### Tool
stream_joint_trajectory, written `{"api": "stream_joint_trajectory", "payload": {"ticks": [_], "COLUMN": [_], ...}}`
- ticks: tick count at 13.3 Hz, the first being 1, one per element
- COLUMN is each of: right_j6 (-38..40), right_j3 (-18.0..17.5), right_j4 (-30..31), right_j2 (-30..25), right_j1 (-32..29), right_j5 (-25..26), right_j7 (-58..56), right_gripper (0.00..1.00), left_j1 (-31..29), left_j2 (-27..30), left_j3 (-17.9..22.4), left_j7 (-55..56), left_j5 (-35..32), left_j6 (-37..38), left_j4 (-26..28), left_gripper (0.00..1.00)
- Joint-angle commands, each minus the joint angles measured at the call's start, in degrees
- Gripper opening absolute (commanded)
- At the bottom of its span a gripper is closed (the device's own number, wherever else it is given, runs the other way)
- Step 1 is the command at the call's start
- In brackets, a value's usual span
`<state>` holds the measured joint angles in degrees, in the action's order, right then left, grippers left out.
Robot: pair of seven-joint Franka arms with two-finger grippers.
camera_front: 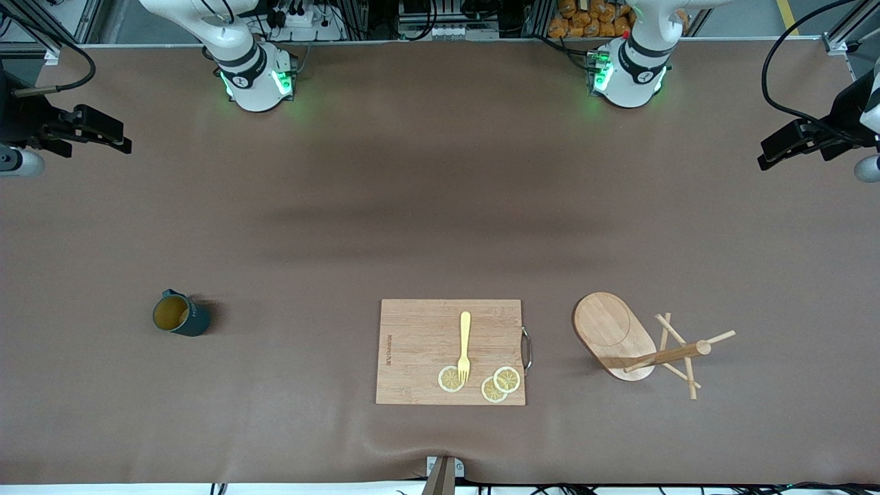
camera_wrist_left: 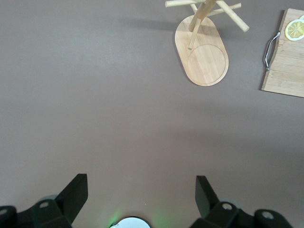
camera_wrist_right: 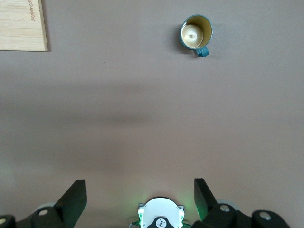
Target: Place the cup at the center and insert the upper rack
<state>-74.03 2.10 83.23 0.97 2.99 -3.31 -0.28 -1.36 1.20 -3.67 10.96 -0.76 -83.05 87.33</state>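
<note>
The cup [camera_front: 180,313] is seen upright on the table [camera_front: 412,206] toward the right arm's end; the upper rack [camera_front: 636,344] stands toward the left arm's end. The left pincer [camera_wrist_left: 141,190] is spread wide over bare table. The right pincer [camera_wrist_right: 140,190] is spread wide too.

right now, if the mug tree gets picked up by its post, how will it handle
The mug tree looks rigid wood, so it probably won't flex. Its broad oval base should weigh down one end and swing it. The thin pegs stick out and could snag or snap. Both tools are open and wait at the table's ends.
</note>
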Motion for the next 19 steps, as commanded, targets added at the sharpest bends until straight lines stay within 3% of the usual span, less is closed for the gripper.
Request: {"api": "stream_joint_trajectory", "payload": {"ticks": [1, 6, 9, 13, 19], "right_j6": [-0.68, -2.78, -10.58, -22.18, -38.28], "right_j3": [-0.17, -0.17, -0.17, -0.08, -0.17], "right_j4": [0.35, 1.49, 5.26, 6.77, 7.12], "right_j2": [0.09, 0.7, 3.33, 12.19, 26.18], "right_j1": [-0.62, -0.62, -0.61, -1.49, -6.24], "right_j5": [-0.73, -0.73, -0.38, 0.06, -0.46], "right_j7": [0.37, 0.37, 0.37, -0.41, -12.11], "right_gripper": [1.0, 1.0, 1.0, 1.0, 1.0], "left_j1": [0.3, 0.48, 0.39, 0.4, 0.48], "left_j2": [-0.76, -1.56, -1.56, -1.64, -3.22], "left_j3": [-0.2, -0.55, -0.64, -0.64, -0.73], "left_j7": [-0.24, -0.33, -0.15, -0.15, -0.15], "left_j5": [0.32, 0.06, 0.41, 0.58, 0.59], "left_j6": [0.79, -0.44, -0.71, -1.49, -2.73], "left_j4": [-1.38, -1.64, -1.55, -1.55, -1.29], "left_gripper": [1.0, 1.0, 1.0, 1.0, 1.0]}}
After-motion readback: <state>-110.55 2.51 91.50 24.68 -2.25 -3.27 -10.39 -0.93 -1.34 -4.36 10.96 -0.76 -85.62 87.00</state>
